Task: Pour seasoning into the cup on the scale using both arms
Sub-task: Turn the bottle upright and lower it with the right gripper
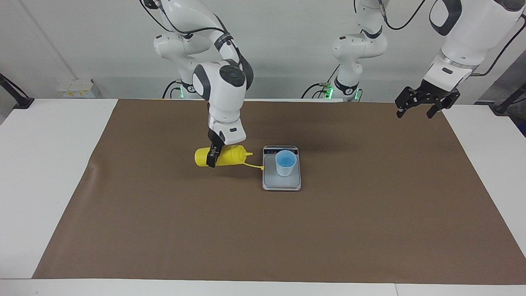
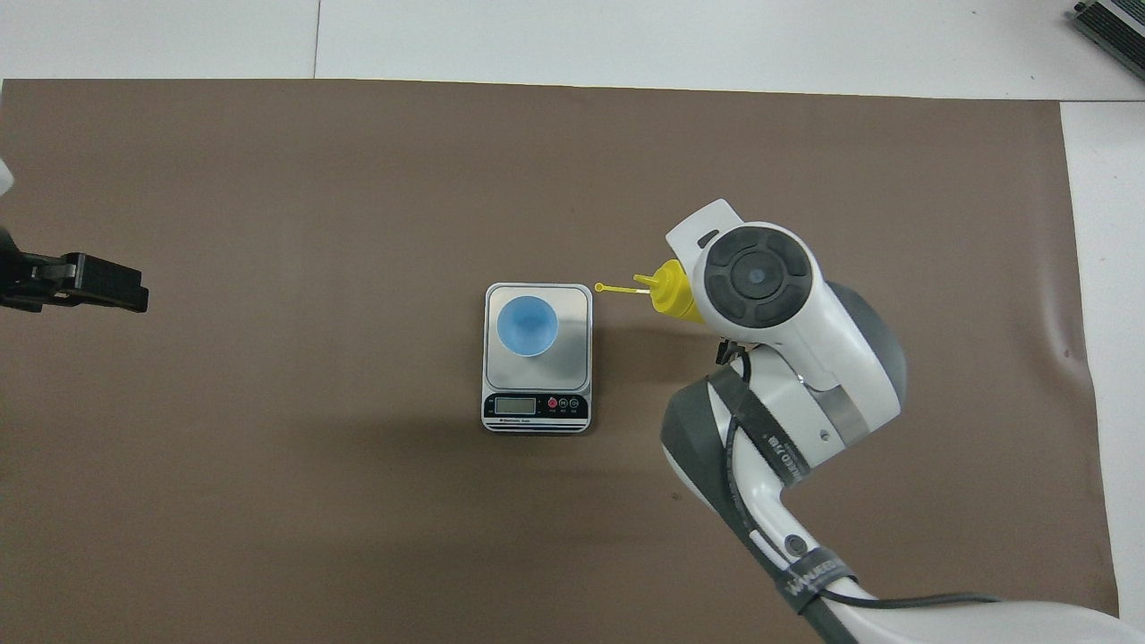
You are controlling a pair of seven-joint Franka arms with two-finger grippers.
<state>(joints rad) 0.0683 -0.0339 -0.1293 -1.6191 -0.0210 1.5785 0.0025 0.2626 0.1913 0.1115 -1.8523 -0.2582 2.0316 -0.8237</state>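
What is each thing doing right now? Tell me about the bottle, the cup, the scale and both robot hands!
Seasoning bottle: lying sideways in the air, cap off, nozzle toward the scale.
Cup: upright on the scale.
Scale: flat on the table, carrying the cup.
Right end effector: shut on the seasoning bottle.
Left end effector: open, empty, waiting over the table's edge.

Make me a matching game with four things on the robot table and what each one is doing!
Things:
1. cup
2. seasoning bottle
3. scale
4. left gripper

States:
A. open, holding nothing, waiting at the left arm's end of the table
B. lying flat on the brown mat
C. held sideways by the right gripper
D. standing upright on the scale

Pairs: 1-D, 2-C, 3-B, 4-A
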